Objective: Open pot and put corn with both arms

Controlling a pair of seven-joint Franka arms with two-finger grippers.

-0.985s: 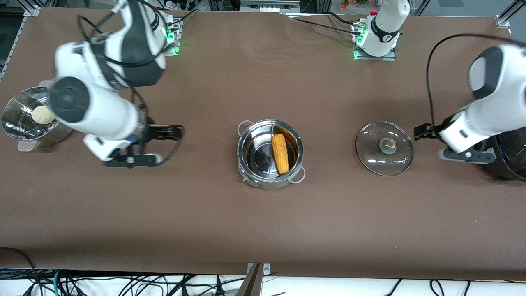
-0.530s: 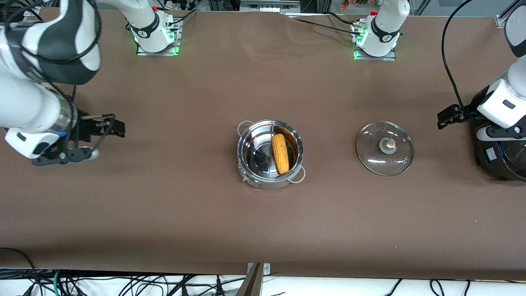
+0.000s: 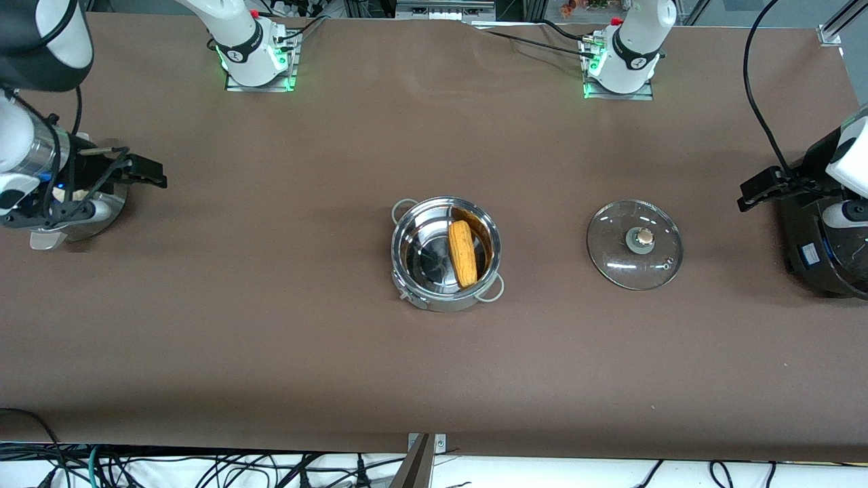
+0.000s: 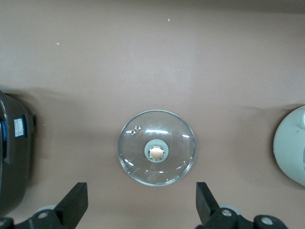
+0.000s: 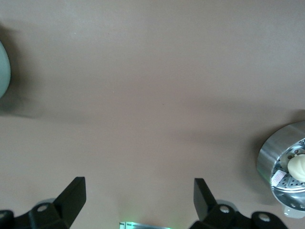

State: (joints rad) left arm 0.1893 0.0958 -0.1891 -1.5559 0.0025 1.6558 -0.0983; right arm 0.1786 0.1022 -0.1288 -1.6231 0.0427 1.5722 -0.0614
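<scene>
The steel pot [image 3: 441,301] stands uncovered at the middle of the table. The yellow-orange corn [image 3: 463,253] lies inside it, against the wall on the left arm's side. Its glass lid [image 3: 635,245] with the tan knob lies flat on the table toward the left arm's end, also in the left wrist view as the lid [image 4: 157,148]. My left gripper [image 3: 759,187] [image 4: 140,202] hangs open and empty between the lid and the black cooker. At the right arm's end my right gripper [image 3: 144,174] [image 5: 138,195] is open and empty, over the table beside the steamer basket.
The perforated steamer basket [image 3: 102,211] [image 5: 281,162] with a pale bun [image 5: 298,167] sits under the right arm's wrist. A big black cooker [image 3: 824,264] [image 4: 14,157] stands at the left arm's end. Both arm bases sit along the edge farthest from the front camera.
Both arms have swung outward from the middle, the right gripper back over the steamer basket's end, the left gripper away from the lid toward the cooker. Pot, corn and lid stayed put.
</scene>
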